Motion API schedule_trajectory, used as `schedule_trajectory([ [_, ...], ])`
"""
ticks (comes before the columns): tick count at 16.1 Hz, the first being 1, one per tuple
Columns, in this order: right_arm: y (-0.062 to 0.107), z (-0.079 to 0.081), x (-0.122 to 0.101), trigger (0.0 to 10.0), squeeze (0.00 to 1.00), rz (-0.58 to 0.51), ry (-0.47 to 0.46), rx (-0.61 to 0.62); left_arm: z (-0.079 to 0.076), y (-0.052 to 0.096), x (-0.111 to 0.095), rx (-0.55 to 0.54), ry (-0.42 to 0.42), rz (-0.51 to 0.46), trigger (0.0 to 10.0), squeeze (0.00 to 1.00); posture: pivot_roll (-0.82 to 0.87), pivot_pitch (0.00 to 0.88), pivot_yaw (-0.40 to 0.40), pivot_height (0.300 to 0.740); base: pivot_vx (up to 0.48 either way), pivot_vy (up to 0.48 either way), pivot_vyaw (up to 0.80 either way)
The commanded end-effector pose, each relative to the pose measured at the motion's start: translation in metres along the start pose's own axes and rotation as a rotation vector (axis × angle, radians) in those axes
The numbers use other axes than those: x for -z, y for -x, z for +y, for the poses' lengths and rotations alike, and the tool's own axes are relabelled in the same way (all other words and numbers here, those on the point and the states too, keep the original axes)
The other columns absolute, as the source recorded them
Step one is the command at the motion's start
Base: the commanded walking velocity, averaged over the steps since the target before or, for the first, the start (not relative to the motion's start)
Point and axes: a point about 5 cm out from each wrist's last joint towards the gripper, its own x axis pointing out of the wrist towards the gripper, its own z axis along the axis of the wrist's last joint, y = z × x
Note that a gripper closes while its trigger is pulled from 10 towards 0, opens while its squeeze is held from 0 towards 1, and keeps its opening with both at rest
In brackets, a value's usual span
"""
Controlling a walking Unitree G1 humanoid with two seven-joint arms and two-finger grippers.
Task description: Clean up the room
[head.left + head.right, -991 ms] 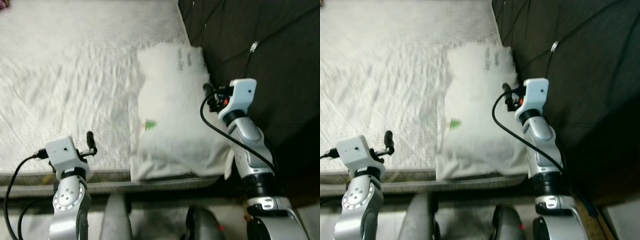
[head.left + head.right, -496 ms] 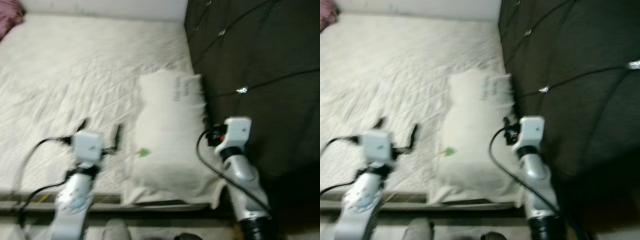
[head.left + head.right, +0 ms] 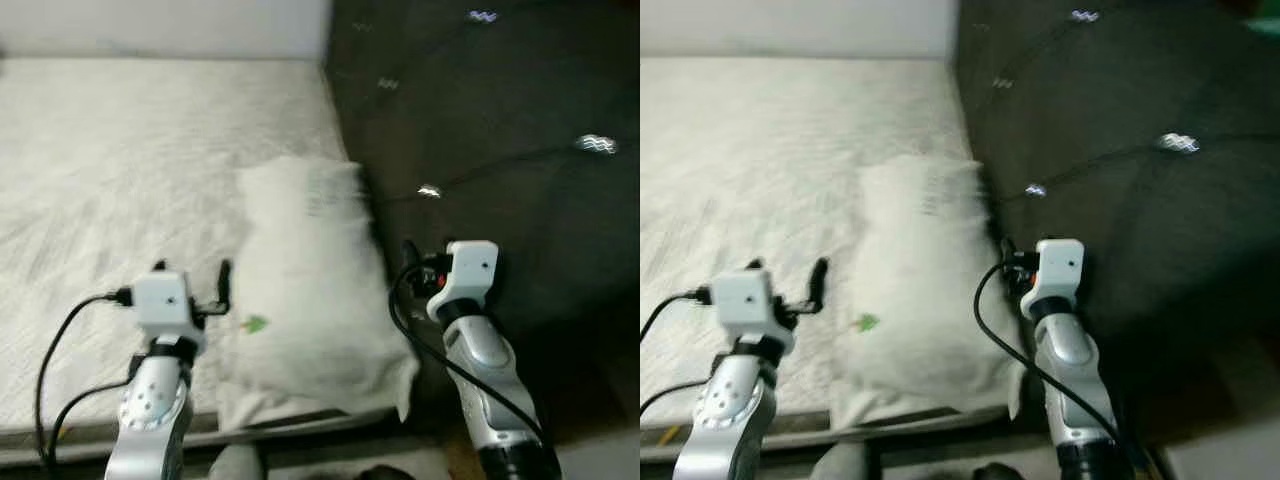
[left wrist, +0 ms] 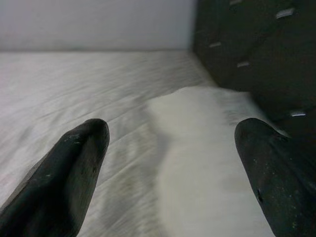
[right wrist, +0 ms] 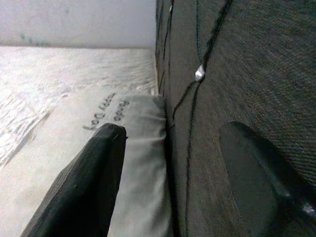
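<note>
So the robot's standing at the side of the bed, both arms out over it. There's a white pillow lying lengthwise along the dark tufted headboard, one long edge right up against it, near end hanging a bit past the mattress edge. It's got a little green logo on it.

Left pincer is spread wide, holding nothing, hovering just beside the pillow's inner edge over the bare mattress. Right pincer is also open and empty, sitting at the seam where pillow meets headboard: one finger over the pillow, the other up by the fabric.

My read is it's on the make-the-bed part of the cleanup, drawing up and away from the pillow. Nothing gripped. Next it probably leaves the pillow where it lies and moves on.
</note>
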Motion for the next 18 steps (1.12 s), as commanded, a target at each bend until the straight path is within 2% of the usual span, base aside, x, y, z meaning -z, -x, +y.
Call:
schedule_trajectory([
  [1,-0.002,-0.01,-0.003,10.0,0.0,-0.007,0.001,0.045,0.004,0.002,0.001,-0.002,-0.001,0.014,10.0,0.0,0.07,0.06,-0.045,0.74,0.0,0.476,0.0],
  [3,-0.003,-0.011,-0.004,10.0,0.0,-0.007,0.003,0.041,0.006,0.002,0.003,-0.015,0.022,0.019,10.0,0.0,0.07,0.063,-0.047,0.74,0.0,0.476,0.0],
  [5,-0.005,-0.011,-0.004,10.0,0.0,-0.004,0.002,0.037,0.003,0.004,0.003,0.016,0.031,0.01,10.0,0.0,0.07,0.066,-0.049,0.74,0.0,0.476,0.0],
  [6,-0.006,-0.011,-0.004,10.0,0.0,-0.002,-0.002,0.035,-0.002,0.005,0.002,0.066,0.028,0.012,10.0,0.0,0.08,0.066,-0.052,0.74,0.0,0.476,0.0],
  [7,-0.007,-0.011,-0.003,10.0,0.0,-0.001,-0.005,0.032,-0.004,0.005,0.001,0.056,0.016,0.007,10.0,0.0,0.08,0.066,-0.052,0.74,0.0,0.476,0.0],
  [9,-0.009,-0.009,-0.003,10.0,0.0,-0.001,-0.016,0.026,-0.006,0.005,0.001,0.048,0.044,0.02,10.0,0.0,0.08,0.065,-0.055,0.74,0.0,0.476,0.0],
  [12,-0.013,-0.006,-0.004,10.0,0.0,0.002,-0.004,0.013,-0.001,0.006,0.001,0.01,0.079,0.021,10.0,0.0,0.09,0.064,-0.064,0.74,0.0,0.476,0.0],
  [14,-0.015,-0.005,-0.005,10.0,0.0,-0.003,0.014,0.0,0.007,0.004,0.002,-0.045,0.051,0.027,10.0,0.0,0.1,0.066,-0.068,0.74,0.0,0.0,0.6],
  [18,-0.015,-0.005,-0.001,10.0,0.0,0.008,0.01,0.003,0.007,0.005,0.003,-0.049,0.052,0.031,10.0,0.0,0.11,0.067,-0.077,0.74,0.0,0.074,0.53],
])
